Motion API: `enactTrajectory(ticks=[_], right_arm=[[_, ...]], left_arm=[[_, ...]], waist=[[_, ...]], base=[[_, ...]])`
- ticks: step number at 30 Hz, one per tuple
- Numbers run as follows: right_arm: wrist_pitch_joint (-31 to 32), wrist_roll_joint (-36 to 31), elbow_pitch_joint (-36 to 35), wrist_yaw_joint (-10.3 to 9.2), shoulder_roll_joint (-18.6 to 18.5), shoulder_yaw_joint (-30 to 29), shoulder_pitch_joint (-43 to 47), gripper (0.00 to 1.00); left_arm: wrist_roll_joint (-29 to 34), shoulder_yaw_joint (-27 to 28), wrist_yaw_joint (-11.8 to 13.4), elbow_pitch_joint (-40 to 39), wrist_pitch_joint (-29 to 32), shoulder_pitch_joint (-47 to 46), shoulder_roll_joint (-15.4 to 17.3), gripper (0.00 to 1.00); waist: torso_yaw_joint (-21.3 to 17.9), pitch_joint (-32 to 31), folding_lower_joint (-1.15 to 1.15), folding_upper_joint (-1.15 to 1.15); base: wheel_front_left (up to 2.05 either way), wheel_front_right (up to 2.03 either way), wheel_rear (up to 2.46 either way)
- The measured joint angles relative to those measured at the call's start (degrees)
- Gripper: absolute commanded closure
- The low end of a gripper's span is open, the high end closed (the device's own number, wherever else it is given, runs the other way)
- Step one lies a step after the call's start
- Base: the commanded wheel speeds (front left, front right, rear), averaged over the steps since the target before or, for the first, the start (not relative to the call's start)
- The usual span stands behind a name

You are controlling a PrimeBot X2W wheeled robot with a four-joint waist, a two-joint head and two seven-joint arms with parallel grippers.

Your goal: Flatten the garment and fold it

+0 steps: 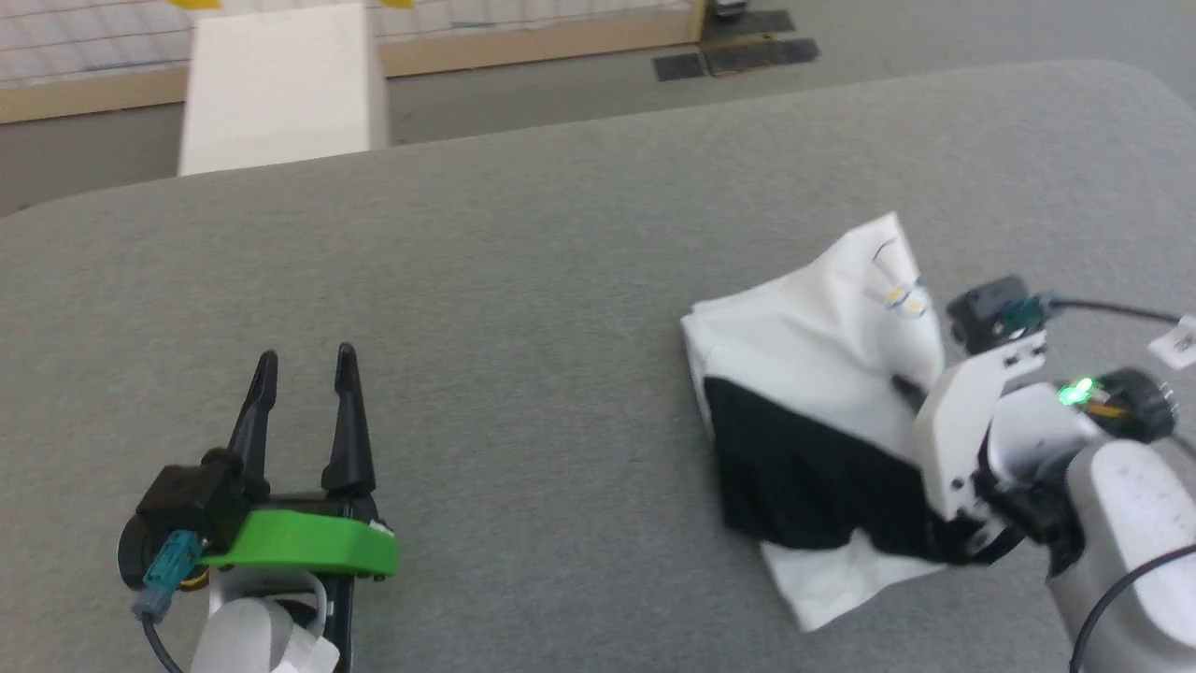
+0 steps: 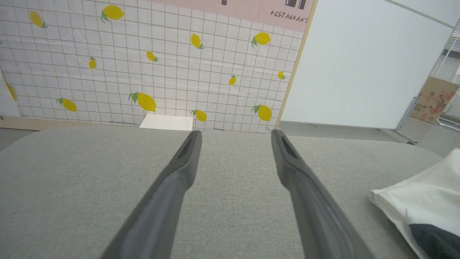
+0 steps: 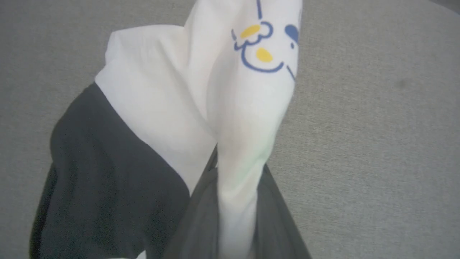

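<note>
Moving the garment is in hand: the right gripper point(image 3: 240, 162) pinches a white fold of the folded shirt point(image 1: 808, 322) at four o'clock on the table point(image 1: 523, 280), and the left gripper point(image 1: 306, 355), spread and idle at eight o'clock, probably needs to grab another edge.

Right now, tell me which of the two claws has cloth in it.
The right claw: it is shut on a white fold of the garment. The left claw stands open over the grey surface, holding nothing.
</note>
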Motion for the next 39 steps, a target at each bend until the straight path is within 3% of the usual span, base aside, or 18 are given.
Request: enactTrajectory(ticks=[9, 17, 28, 38, 39], right_arm=[[-2.1, -3.6, 4.4, 0.0, -6.2, -1.0, -8.2, 1.0], [-7.4, -8.9, 12.2, 0.01, -7.3, -8.3, -14.6, 1.0], [-17.1, -21.7, 22.1, 0.02, -6.6, -20.4, -22.6, 1.0], [-19.9, -31.9, 26.6, 0.02, -4.2, -29.5, -25.7, 1.0], [-19.9, -32.5, 26.8, 0.02, -3.9, -30.3, -25.7, 0.68]], left_arm=[[1.0, -0.6, -0.6, -2.0, 0.0, -3.1, 1.4, 0.0], [2.0, -1.3, -0.7, -5.6, 1.5, -6.4, 4.4, 0.0], [3.1, -2.3, -0.8, -10.0, 5.1, -9.4, 6.8, 0.0], [3.0, -2.2, -0.6, -9.9, 5.1, -9.5, 7.6, 0.0], [3.0, -2.2, -0.6, -9.8, 5.0, -9.5, 7.6, 0.0]], waist=[[-7.6, 4.2, 0.0, 0.0], [-11.4, 10.9, 0.0, 0.0], [-11.8, 19.6, 0.01, 0.0], [-9.4, 21.4, 0.01, 0.0], [-9.3, 21.2, 0.01, 0.0]], base=[[0.0, 0.0, 0.0], [0.0, 0.0, 0.0], [0.0, 0.0, 0.0], [0.0, 0.0, 0.0], [0.0, 0.0, 0.0]])
